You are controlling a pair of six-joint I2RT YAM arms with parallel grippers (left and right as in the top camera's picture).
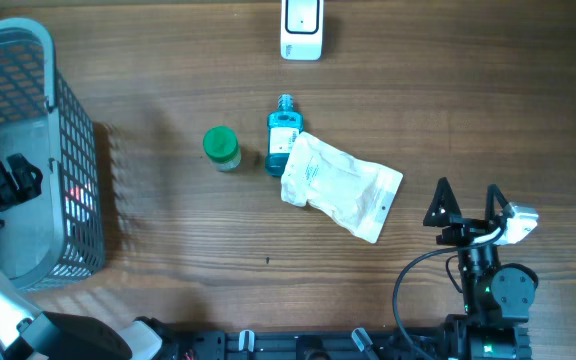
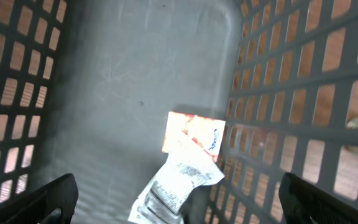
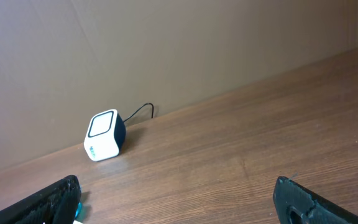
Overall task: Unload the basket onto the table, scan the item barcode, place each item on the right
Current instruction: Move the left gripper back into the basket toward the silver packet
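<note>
The white barcode scanner (image 1: 301,28) stands at the table's far edge; in the right wrist view the scanner (image 3: 104,144) is far ahead on the left. Mid-table lie a green-capped bottle (image 1: 221,147), a blue bottle (image 1: 283,135) and a white pouch (image 1: 340,183). My left gripper (image 1: 13,180) is inside the grey basket (image 1: 68,90), open. It hangs above a crumpled white and orange packet (image 2: 188,155) on the basket floor without touching it. My right gripper (image 1: 466,195) stands open at the right, empty, to the right of the pouch.
The basket's mesh walls (image 2: 291,93) close in on both sides of the left gripper (image 2: 178,183). A black cable (image 3: 140,112) runs from the scanner to the back wall. Bare wood lies under the right gripper (image 3: 176,186).
</note>
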